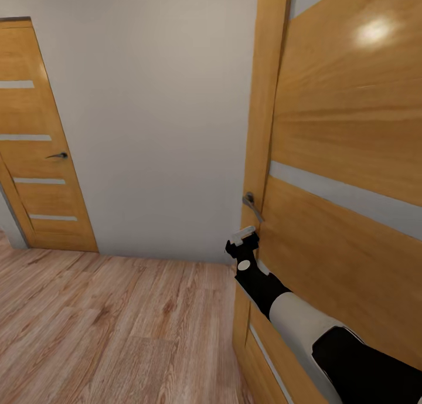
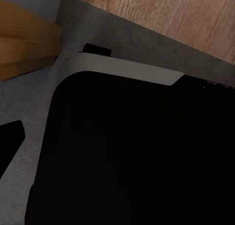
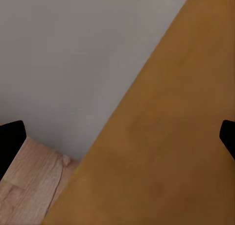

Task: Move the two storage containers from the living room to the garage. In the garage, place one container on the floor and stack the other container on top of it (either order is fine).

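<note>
Right arm [image 1: 305,322] hugs open door [image 1: 351,158] edge (plank floor [image 1: 117,333] alongside).

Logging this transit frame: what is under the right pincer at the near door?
Under the right pincer is the near door's lower panel, then wood plank floor. What lies behind the door is hidden.

The near door [image 1: 346,158] is warm orange wood with streaky grain, crossed by pale grey-white glass slits, and carries a dull silver handle [image 1: 252,204]. A second door [image 1: 41,146] of the same orange shows four pale slits and a dark grey handle. The wall [image 1: 158,111] between them is plain pale grey. The floor [image 1: 117,328] is light wood plank, beige with brown grain streaks. The right arm [image 1: 305,322] is black with an off-white band; its gripper [image 1: 243,240] is black with a white tip. In the left wrist view a black robot body [image 2: 132,156] has a pale grey edge
</note>
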Available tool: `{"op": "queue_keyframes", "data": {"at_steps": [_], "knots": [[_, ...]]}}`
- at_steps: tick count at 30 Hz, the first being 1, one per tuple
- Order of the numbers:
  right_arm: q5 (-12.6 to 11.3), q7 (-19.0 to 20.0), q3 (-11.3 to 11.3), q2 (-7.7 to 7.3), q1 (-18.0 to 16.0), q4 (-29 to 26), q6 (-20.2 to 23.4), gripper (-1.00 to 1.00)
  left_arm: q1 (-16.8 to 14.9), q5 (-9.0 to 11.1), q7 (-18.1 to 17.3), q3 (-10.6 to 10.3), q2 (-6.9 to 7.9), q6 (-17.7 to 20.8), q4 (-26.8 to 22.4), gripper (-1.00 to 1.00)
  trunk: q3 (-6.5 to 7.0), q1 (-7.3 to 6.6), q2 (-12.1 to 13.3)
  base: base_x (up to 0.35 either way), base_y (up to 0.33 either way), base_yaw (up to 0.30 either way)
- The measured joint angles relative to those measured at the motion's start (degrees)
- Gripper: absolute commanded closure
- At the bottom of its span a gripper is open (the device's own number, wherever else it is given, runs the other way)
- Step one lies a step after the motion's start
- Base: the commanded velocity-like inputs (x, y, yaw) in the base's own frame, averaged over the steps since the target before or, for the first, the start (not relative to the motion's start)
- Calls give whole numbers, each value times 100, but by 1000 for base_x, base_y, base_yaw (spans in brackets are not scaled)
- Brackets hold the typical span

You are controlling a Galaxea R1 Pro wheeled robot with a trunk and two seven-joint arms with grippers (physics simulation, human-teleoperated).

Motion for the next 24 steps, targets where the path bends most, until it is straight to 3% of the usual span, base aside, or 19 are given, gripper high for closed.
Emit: {"op": "queue_keyframes", "data": {"at_steps": [10,15,20,24], "knots": [[13,2,-27,-51,-1,-1,-2,-100,0,0,0,0,-7,0,0,-100,0,0,0,0,0,0],[20,7,-166,-252,-1,-3,-3,-100,0,0,0,0,-9,-2,1,-100,0,0,0,0,0,0],[27,-21,-485,-478,-1,2,0,-100,1,0,0,1,-9,1,-1,-100,0,0,0,0,0,0],[34,-21,-527,-683,-1,1,-5,-100,1,0,0,1,-9,1,-1,-100,0,0,0,0,0,0]]}}
